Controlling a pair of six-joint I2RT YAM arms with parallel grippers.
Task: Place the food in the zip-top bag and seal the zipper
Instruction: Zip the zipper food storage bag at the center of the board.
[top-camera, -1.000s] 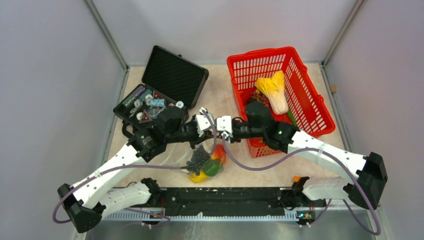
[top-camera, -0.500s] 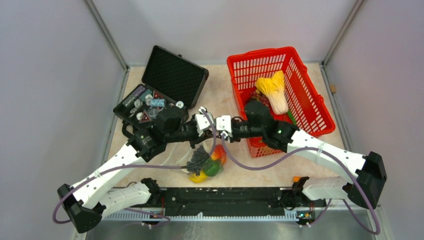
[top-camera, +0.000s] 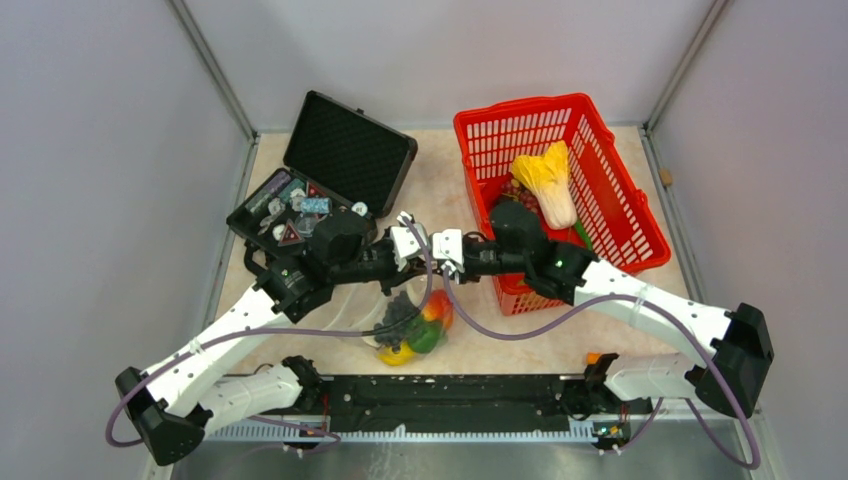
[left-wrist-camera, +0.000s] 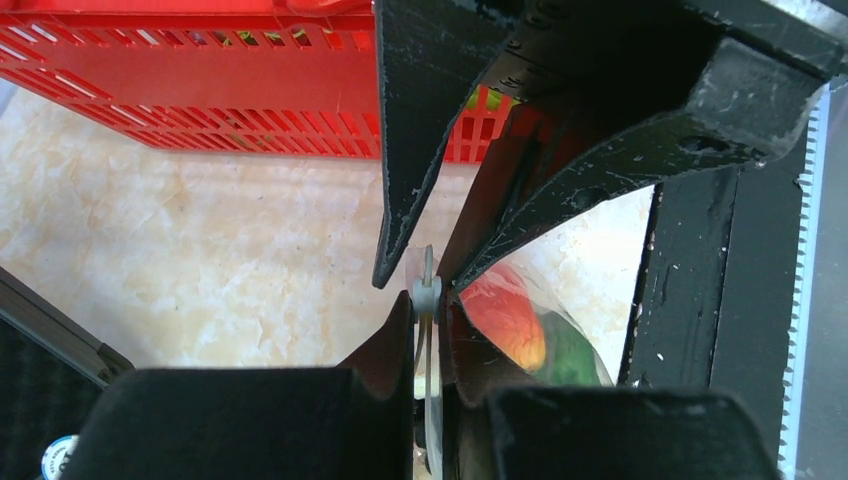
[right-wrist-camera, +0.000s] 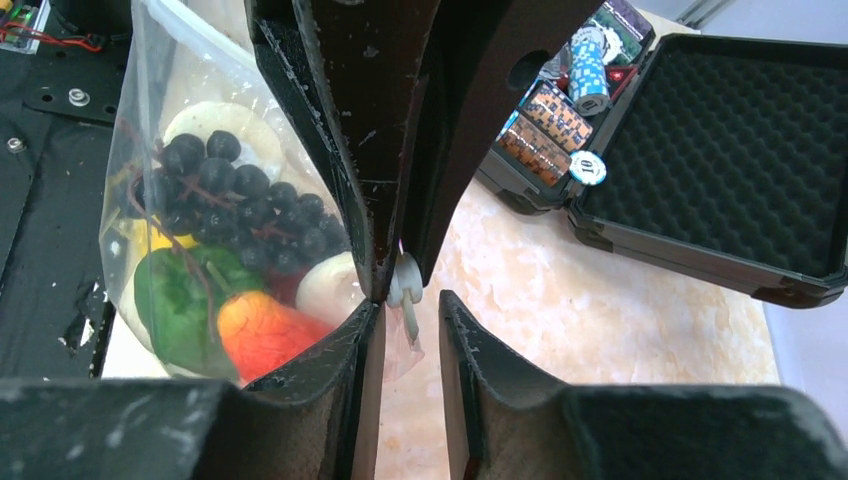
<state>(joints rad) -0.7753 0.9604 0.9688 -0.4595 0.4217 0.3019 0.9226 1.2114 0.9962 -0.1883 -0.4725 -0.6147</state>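
Observation:
The zip-top bag (top-camera: 408, 322) hangs between both grippers above the table's near edge. It holds food: dark grapes (right-wrist-camera: 230, 195), a green pepper (right-wrist-camera: 178, 300), an orange-red fruit (right-wrist-camera: 262, 332) and a white mushroom (right-wrist-camera: 325, 285). My left gripper (top-camera: 410, 243) (left-wrist-camera: 428, 300) is shut on the whitish zipper (left-wrist-camera: 428, 285) at the bag's mouth. My right gripper (top-camera: 440, 250) (right-wrist-camera: 410, 300) faces it tip to tip. Its jaws stand slightly apart, and the zipper's end (right-wrist-camera: 405, 285) and a loose bag corner hang in the gap, unpinched. A pale cabbage (top-camera: 548, 182) lies in the red basket.
The red mesh basket (top-camera: 610, 150) stands back right, just behind the right arm. An open black case (top-camera: 345, 150) with small pieces sits back left. A black rail (top-camera: 450, 395) runs along the near table edge below the bag.

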